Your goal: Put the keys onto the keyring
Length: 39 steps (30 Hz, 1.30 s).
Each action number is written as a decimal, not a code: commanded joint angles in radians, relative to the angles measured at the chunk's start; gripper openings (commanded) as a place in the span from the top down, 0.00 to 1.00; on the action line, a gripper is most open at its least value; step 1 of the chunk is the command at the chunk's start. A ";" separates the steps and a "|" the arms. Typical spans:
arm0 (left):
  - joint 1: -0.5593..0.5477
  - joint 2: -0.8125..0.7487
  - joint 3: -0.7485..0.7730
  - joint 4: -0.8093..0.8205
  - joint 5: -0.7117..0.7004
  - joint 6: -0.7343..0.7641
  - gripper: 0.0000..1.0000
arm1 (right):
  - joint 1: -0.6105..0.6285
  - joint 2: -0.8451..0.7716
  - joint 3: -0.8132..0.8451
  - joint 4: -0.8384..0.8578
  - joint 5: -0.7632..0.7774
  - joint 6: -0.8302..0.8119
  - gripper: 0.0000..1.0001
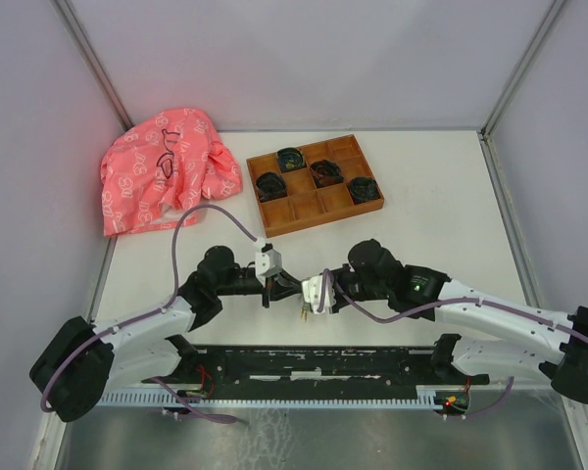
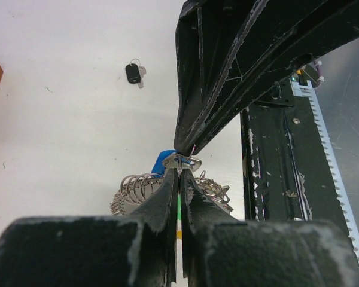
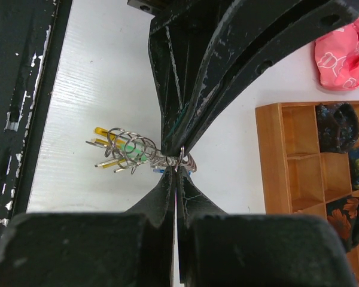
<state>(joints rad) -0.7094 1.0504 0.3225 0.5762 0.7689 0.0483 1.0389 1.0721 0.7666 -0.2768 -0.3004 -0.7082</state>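
left gripper [image 2: 178,172] shut, grip target unclear | right gripper [image 3: 175,173] shut on keyring [image 3: 128,149], tip-to-tip with left | blue key [image 2: 161,161] at pinch point | black key [image 2: 133,73] loose on table [image 2: 60,149], well apart, ahead-left of left claw

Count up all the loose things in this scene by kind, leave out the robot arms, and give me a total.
Keys, black-headed and blue-headed: 2
Keyring with green and yellow tags: 1
Wooden tray: 1
Dark coiled bundles in the tray: 4
Pink cloth: 1
Total: 9
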 commanded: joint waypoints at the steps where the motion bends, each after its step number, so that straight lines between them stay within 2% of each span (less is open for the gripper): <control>1: 0.002 -0.044 -0.011 0.075 -0.043 -0.040 0.97 | 0.000 -0.043 -0.031 0.026 0.058 0.014 0.99; 9: 0.002 -0.083 -0.039 0.141 -0.108 -0.086 0.97 | 0.001 -0.043 -0.073 0.073 0.047 0.041 0.99; 18: 0.002 -0.047 -0.056 0.262 -0.139 -0.153 0.97 | 0.007 -0.018 -0.099 0.153 -0.016 0.079 0.99; 27: 0.003 -0.031 -0.070 0.303 -0.164 -0.161 0.97 | 0.012 0.026 -0.093 0.182 -0.060 0.123 0.99; 29: 0.003 -0.038 -0.073 0.291 -0.171 -0.149 0.97 | 0.012 0.017 -0.091 0.171 -0.052 0.142 0.95; 34: 0.002 -0.054 -0.077 0.241 -0.170 -0.094 0.97 | 0.011 -0.061 -0.089 0.118 0.009 0.233 0.73; 39: 0.002 -0.081 -0.077 0.188 -0.151 -0.018 0.97 | 0.011 -0.126 -0.104 0.127 0.038 0.344 0.65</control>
<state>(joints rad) -0.7082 1.0077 0.2352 0.7391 0.6212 -0.0692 1.0454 0.9997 0.6670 -0.1650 -0.2832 -0.4793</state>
